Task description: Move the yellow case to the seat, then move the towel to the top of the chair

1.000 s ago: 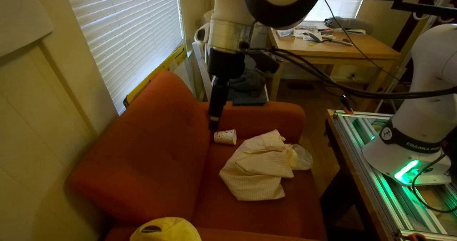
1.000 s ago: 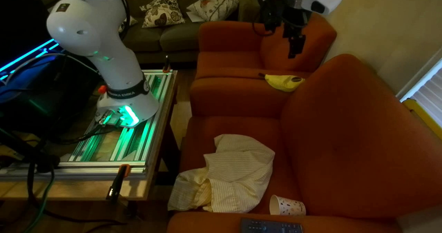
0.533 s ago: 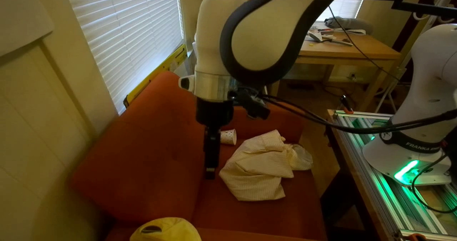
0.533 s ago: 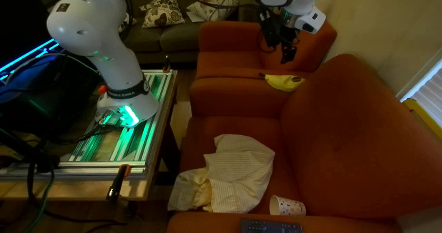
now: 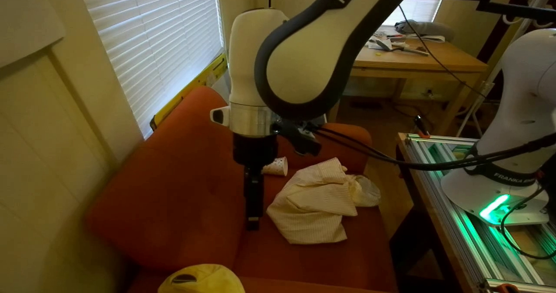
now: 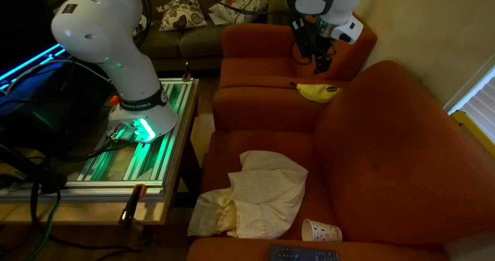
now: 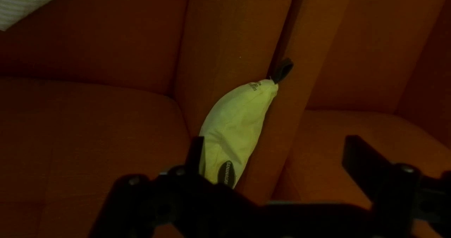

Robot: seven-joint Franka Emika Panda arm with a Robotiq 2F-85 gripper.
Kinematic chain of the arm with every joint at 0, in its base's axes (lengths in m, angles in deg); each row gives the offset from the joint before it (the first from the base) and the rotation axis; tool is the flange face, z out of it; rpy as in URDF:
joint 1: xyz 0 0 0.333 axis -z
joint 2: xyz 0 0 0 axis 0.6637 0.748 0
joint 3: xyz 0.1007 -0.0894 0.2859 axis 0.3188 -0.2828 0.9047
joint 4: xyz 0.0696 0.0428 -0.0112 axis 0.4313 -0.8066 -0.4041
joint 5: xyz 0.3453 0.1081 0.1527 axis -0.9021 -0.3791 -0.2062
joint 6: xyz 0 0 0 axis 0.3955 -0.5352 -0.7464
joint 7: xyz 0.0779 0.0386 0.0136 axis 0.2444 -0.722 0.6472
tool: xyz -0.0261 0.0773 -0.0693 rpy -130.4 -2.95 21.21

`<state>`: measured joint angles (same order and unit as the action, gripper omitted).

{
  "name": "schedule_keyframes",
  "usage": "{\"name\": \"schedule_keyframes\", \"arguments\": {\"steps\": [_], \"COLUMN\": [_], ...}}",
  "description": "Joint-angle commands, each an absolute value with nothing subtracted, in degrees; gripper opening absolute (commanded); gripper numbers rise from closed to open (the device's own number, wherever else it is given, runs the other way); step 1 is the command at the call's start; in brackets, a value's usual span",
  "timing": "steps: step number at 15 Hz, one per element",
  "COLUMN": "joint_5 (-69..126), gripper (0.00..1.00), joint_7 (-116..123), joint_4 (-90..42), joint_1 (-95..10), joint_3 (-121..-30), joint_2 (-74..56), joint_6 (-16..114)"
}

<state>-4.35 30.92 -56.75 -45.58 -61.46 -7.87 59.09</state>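
The black gripper (image 7: 276, 141), jaws wide apart, hangs above the yellow banana-shaped cloth case (image 7: 234, 123) on the orange upholstered chair arm (image 6: 265, 106).

The seat (image 6: 267, 141) of the rust-orange armchair (image 6: 355, 176) bears the creased, striped towel (image 6: 270, 191) and, near the backrest (image 5: 173, 197), a speckled paper cup (image 6: 323, 232) on its side. A remote control (image 6: 303, 254) lies on one armrest (image 6: 224, 249); the banana-shaped yellow case (image 6: 315, 94) lies on the opposite armrest (image 6: 255, 106), beside an adjoining armchair (image 6: 257, 67). The wooden table (image 6: 96, 213) carries a metal frame (image 6: 116, 189); an olive sofa (image 6: 201, 44), patterned pillows (image 6: 183, 15).
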Motion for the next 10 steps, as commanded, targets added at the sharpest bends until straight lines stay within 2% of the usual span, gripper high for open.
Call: {"name": "schedule_keyframes", "arguments": {"steps": [1,10], "joint_5": [-0.3,9.1], "gripper": [1.00,1.00], "joint_7": [22.3,-4.5], "joint_4": [-56.4,-51.7], "joint_1": [-46.7,-54.1], "joint_3": [-62.0,-64.7], "joint_2": [-6.1,5.8], "joint_6": [64.0,76.4]}}
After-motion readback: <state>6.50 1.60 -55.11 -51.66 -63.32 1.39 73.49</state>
